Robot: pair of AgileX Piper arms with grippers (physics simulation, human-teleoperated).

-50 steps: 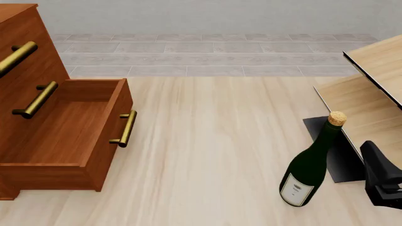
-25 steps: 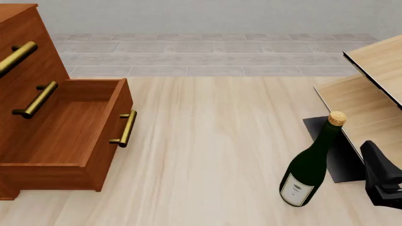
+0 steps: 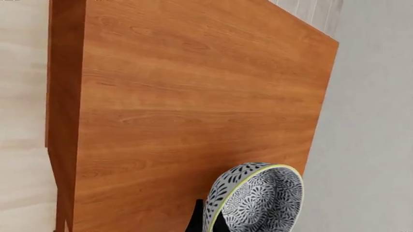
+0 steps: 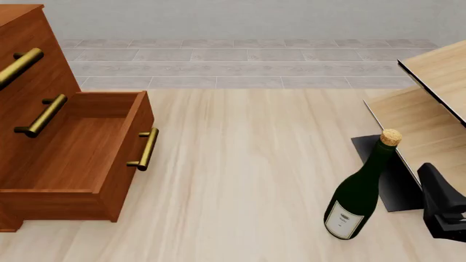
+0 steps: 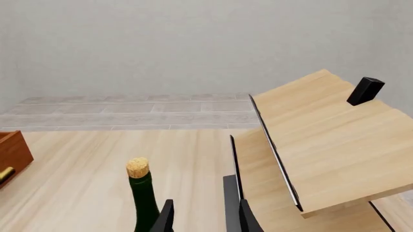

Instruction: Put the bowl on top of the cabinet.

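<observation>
The left tool (image 3: 205, 223) hung above the cabinet (image 3: 193, 96) top, looking down on it, its dark fingers (image 3: 195, 220) clamped on the rim of the bowl (image 3: 255, 198), which was tipped on edge over the near part of the wood; whether it touched the top could not be told. The right tool (image 5: 203, 217) sat low by the shelf (image 5: 322, 140), fingers narrowly apart and holding nothing, the bottle (image 5: 143, 193) just beside it. Only the left wrist view showed the bowl; the front view showed the cabinet's open drawer (image 4: 80, 158), the bottle upright on the desk (image 4: 248, 164), and the right arm (image 4: 444, 210).
</observation>
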